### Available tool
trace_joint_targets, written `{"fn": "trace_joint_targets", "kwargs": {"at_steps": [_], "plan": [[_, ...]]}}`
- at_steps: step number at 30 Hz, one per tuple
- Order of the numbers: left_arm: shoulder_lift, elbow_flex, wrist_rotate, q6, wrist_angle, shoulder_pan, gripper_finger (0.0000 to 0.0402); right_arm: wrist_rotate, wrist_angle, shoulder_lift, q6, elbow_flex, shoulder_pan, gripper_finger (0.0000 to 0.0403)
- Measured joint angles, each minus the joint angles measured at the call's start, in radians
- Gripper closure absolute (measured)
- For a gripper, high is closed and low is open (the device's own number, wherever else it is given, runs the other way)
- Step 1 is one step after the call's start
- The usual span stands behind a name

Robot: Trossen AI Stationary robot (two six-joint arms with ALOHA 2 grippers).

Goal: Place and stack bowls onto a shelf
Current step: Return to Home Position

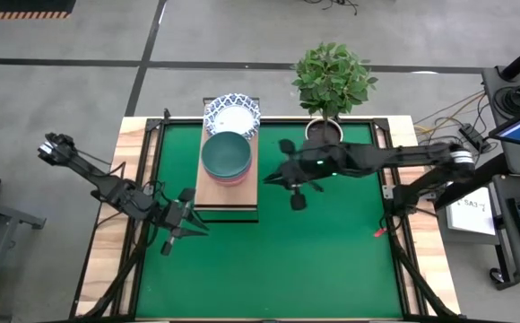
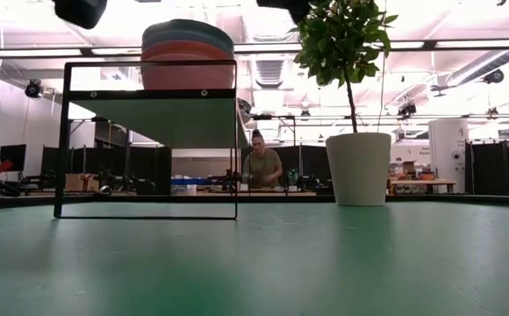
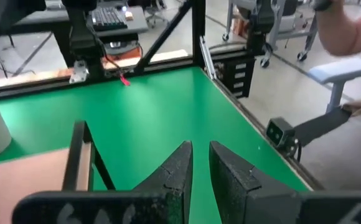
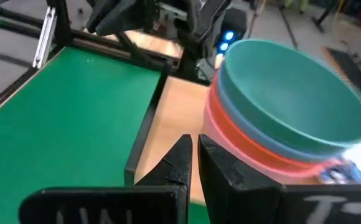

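A stack of plain bowls point(image 1: 227, 154), teal on top, then blue, red and pink point(image 4: 292, 118), sits on the middle of the light-wood shelf point(image 1: 227, 190). White bowls with blue patterned rims point(image 1: 232, 117) are stacked on the shelf's far end. In the low view the coloured stack point(image 2: 189, 53) stands on the shelf's black frame point(image 2: 149, 211). My right gripper point(image 1: 276, 177) hovers just right of the coloured stack, shut and empty point(image 4: 195, 155). My left gripper point(image 1: 188, 218) hovers by the shelf's near-left corner, shut and empty point(image 3: 200, 168).
A leafy plant in a white pot point(image 2: 358, 168) stands at the far edge of the green mat point(image 1: 332, 260), behind the right arm. A small red item point(image 1: 378, 231) lies by the right edge. A person point(image 2: 261, 162) sits beyond the table, and an arm point(image 3: 355, 31) shows off-table.
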Motion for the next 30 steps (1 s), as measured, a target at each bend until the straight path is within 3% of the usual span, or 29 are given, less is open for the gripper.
{"fn": "trace_joint_targets", "kwargs": {"at_steps": [6,10,16,23,30], "plan": [[-0.027,0.017,0.001,-0.067,-0.051,-0.002,0.0365,0.015,0.027,-0.173,0.046,-0.186,0.027,0.0385],[-0.044,-0.039,0.0,-0.088,-0.05,-0.001,0.0365,0.005,0.196,-0.278,0.054,-0.386,0.067,0.0385],[-0.065,-0.158,0.001,0.002,0.188,0.027,0.0365,0.01,0.41,-0.387,0.098,-0.64,0.08,0.0385],[-0.123,-0.261,0.002,0.008,0.271,0.129,0.0365,0.011,0.636,-0.469,0.136,-0.848,0.08,0.0385],[-0.212,-0.349,0.185,-0.017,0.307,0.284,0.0366,0.012,0.716,-0.513,0.167,-0.937,0.08,0.0385]]}}
